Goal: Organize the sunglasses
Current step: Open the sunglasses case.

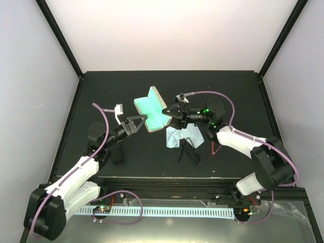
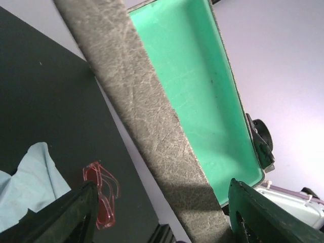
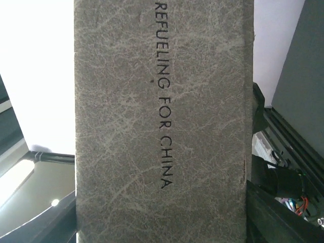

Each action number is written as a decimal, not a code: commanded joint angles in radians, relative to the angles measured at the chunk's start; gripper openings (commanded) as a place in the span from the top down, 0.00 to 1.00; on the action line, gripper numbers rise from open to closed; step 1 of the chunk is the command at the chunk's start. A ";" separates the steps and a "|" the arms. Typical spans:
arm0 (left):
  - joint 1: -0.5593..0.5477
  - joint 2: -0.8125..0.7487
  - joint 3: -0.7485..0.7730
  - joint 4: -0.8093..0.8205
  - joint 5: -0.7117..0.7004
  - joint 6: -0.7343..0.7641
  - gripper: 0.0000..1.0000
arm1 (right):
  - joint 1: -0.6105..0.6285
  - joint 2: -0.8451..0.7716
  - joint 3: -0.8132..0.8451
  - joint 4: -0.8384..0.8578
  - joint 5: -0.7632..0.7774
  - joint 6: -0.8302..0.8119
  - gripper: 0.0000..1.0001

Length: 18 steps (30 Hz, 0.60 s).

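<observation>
The beige case (image 1: 152,108) is open, its green lining up, raised between both grippers. My right gripper (image 1: 166,114) is shut across the case's width; in the right wrist view the printed beige shell (image 3: 162,101) fills the span between the jaws. My left gripper (image 1: 143,121) is open around the case's beige flap (image 2: 152,131), which touches one finger (image 2: 268,217) and leaves a gap to the other. The red sunglasses (image 1: 214,148) lie on the table at the right and show in the left wrist view (image 2: 101,195). The black sunglasses (image 1: 188,151) lie in front of the cloth.
A light blue cloth (image 1: 179,136) lies under the right gripper and shows in the left wrist view (image 2: 25,187). A black case (image 1: 117,153) lies by the left arm. The black table (image 1: 101,91) is walled on three sides.
</observation>
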 commanded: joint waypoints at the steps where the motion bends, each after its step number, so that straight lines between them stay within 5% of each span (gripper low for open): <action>1: 0.003 0.002 -0.029 -0.124 -0.032 0.079 0.26 | 0.005 -0.057 0.033 -0.019 0.056 -0.099 0.52; 6: 0.003 -0.040 -0.002 -0.237 -0.083 0.129 0.11 | 0.008 -0.069 0.093 -0.434 0.108 -0.420 0.51; 10: 0.010 -0.105 0.018 -0.530 -0.317 0.160 0.01 | 0.020 -0.027 0.169 -0.806 0.250 -0.738 0.51; 18: 0.031 -0.186 0.054 -0.729 -0.503 0.214 0.01 | 0.096 0.246 0.280 -0.969 0.479 -0.939 0.49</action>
